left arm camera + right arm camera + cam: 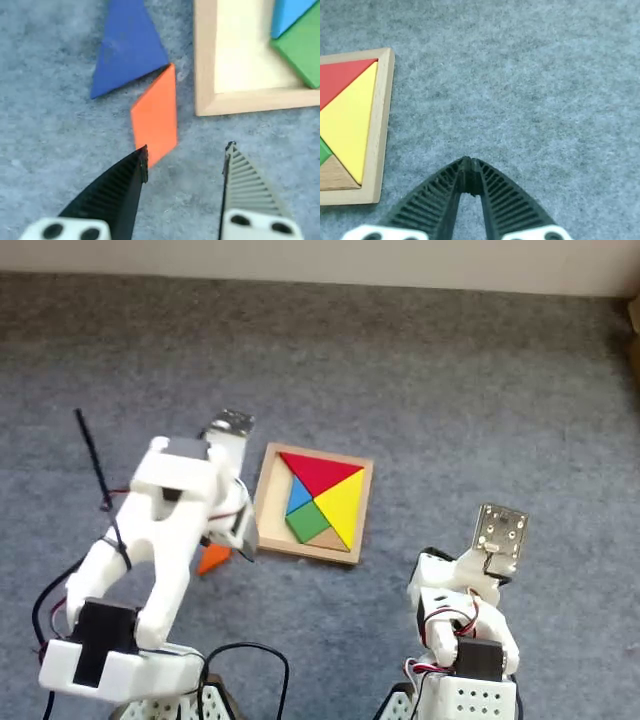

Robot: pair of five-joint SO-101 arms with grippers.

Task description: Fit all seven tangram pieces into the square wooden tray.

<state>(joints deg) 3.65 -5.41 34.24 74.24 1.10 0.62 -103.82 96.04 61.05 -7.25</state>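
I am holding my left gripper (187, 150) with its fingers spread and empty, left of centre in the high view, one tip at the edge of the orange parallelogram piece (156, 117), which is lying on the grey carpet (450, 370) just outside the square wooden tray (270, 502), with the dark blue triangle piece (127, 47) just beside it. The tray is sitting mid-frame, its left part bare. My right gripper (470, 172) is hanging at lower right, fingers pressed together on nothing
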